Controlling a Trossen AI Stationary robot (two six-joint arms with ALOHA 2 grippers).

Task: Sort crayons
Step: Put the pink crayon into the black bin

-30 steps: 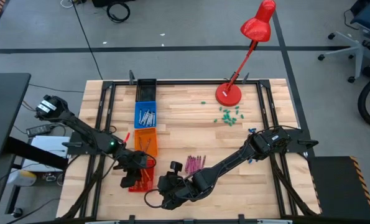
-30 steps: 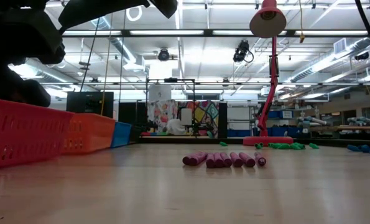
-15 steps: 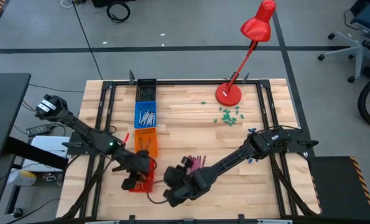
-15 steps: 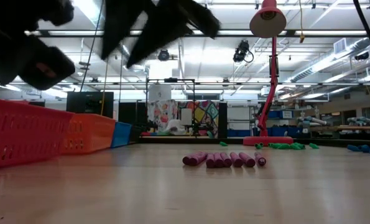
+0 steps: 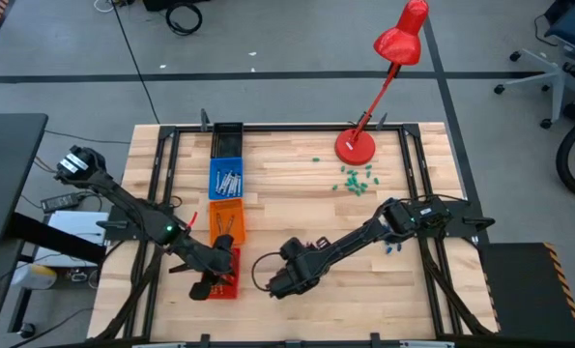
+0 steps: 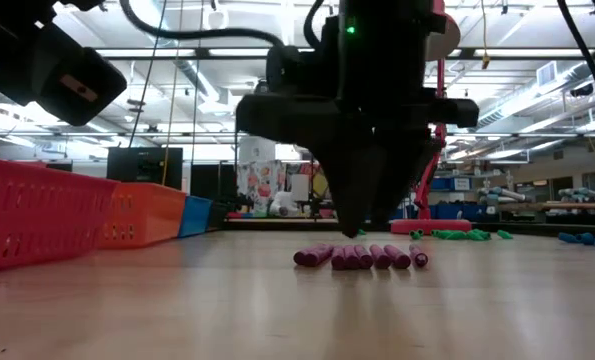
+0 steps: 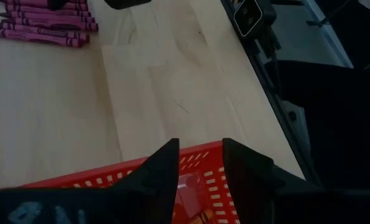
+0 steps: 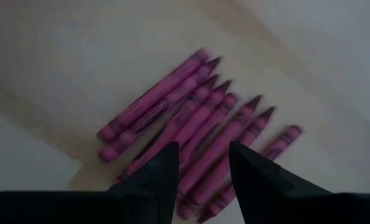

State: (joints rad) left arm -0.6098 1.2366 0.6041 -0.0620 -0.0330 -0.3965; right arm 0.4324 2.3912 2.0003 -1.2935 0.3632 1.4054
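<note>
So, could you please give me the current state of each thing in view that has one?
Right gripper: fingers open, empty, just above the pink crayons.
Left gripper: fingers open, empty, over the red bin.
Pink crayons: lying loose side by side on the table, not yet binned.
Red bin: contents hard to make out.
Orange bin: holds crayons.
Blue bin: holds grey crayons.
Red lamp: upright on its base.
</note>
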